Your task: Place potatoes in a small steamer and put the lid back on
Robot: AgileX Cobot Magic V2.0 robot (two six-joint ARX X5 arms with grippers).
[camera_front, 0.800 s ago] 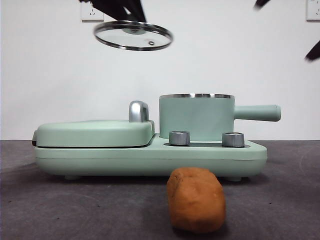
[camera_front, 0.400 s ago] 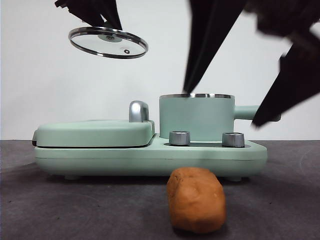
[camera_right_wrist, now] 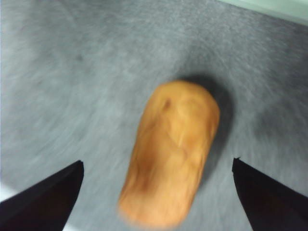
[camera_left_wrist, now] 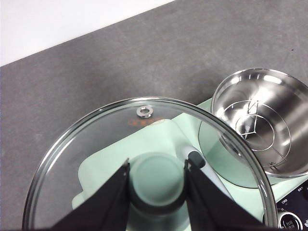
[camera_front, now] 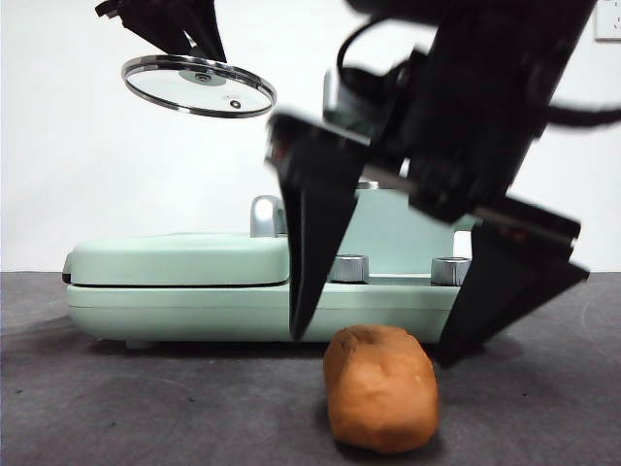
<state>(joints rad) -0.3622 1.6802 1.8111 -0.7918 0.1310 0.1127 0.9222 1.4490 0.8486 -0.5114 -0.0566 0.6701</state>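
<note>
A potato [camera_front: 380,388] lay on the table [camera_front: 146,408], in front of a cooking appliance [camera_front: 194,301]. The right gripper [camera_front: 374,349] hung just above it, one jaw to each side, apparently not touching. The steamer pot [camera_left_wrist: 262,120] sat on the appliance, behind that gripper. High to the left, the left gripper [camera_left_wrist: 157,185] held the lid [camera_front: 199,85] by its knob [camera_left_wrist: 156,175], above the griddle cover [camera_front: 184,257].

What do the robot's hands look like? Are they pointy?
Yes, they are pointy. The right gripper is all black, with two flat fingers shaped like long wedges that narrow to sharp tips. Behind them sits a blocky black body with a black cable looping off it. The left gripper has the same plain black tapering fingers. No markings show on either.
</note>
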